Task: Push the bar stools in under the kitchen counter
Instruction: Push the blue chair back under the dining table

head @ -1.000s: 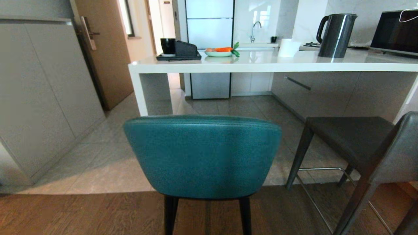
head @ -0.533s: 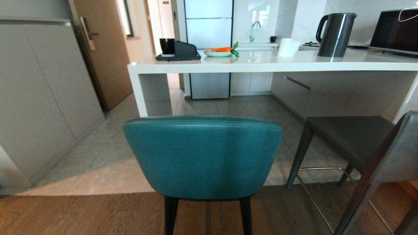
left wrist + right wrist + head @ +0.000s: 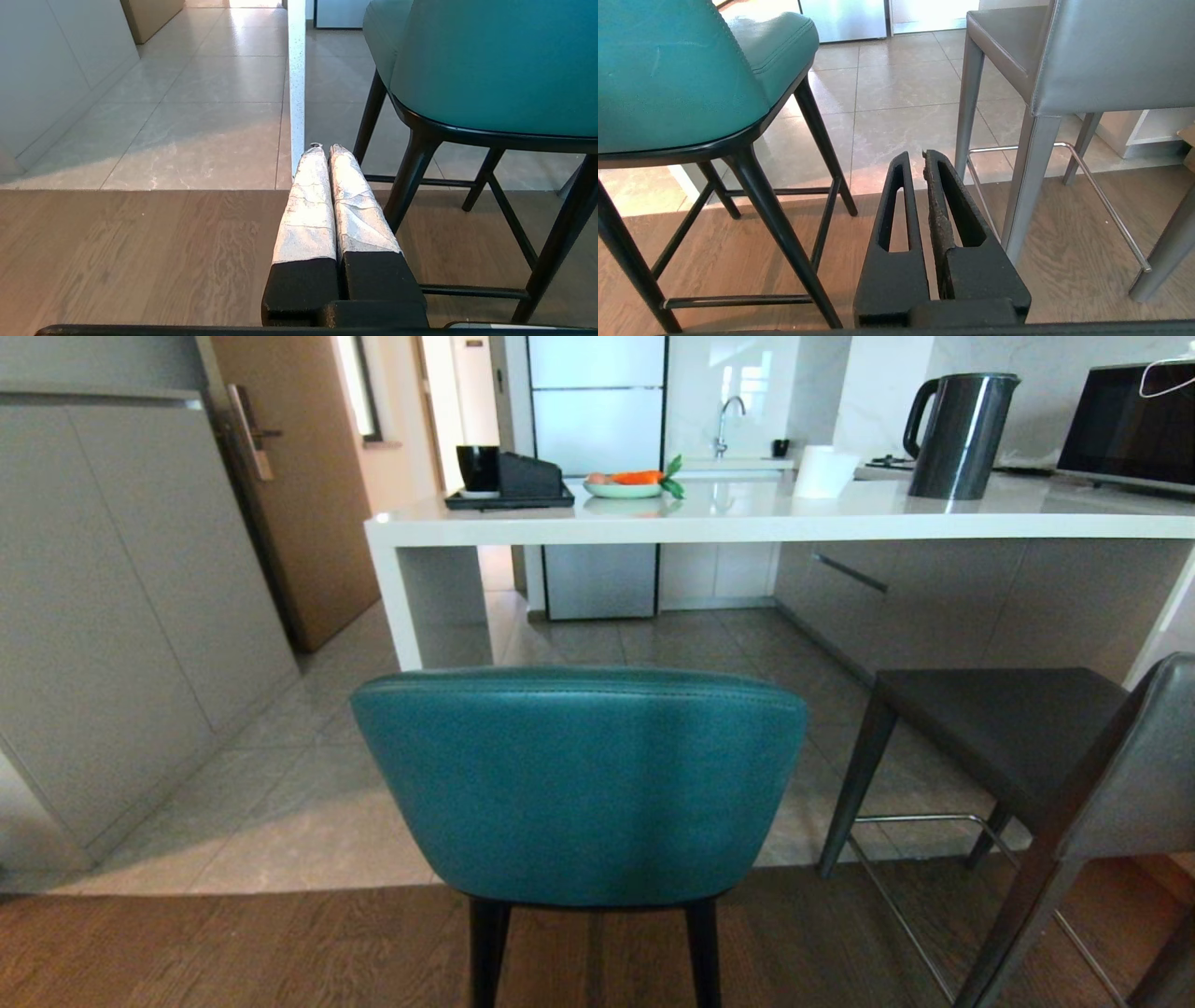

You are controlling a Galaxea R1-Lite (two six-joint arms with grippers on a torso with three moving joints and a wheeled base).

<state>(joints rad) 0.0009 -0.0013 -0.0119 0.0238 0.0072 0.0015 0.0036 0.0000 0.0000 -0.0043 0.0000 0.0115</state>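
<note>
In the head view you see the teal stool point(image 3: 579, 784) at lower centre, its backrest toward you, standing clear of the counter point(image 3: 747, 523) that spans the upper half. The dark grey stool point(image 3: 1018, 737) sits at lower right, also outside the counter edge. A black kettle point(image 3: 962, 434) stands at upper right on the slab. Your left claw point(image 3: 326, 150) hangs closed and empty above the wood floor beside the teal stool's legs; your right claw point(image 3: 915, 156) is closed and empty between the two stools.
</note>
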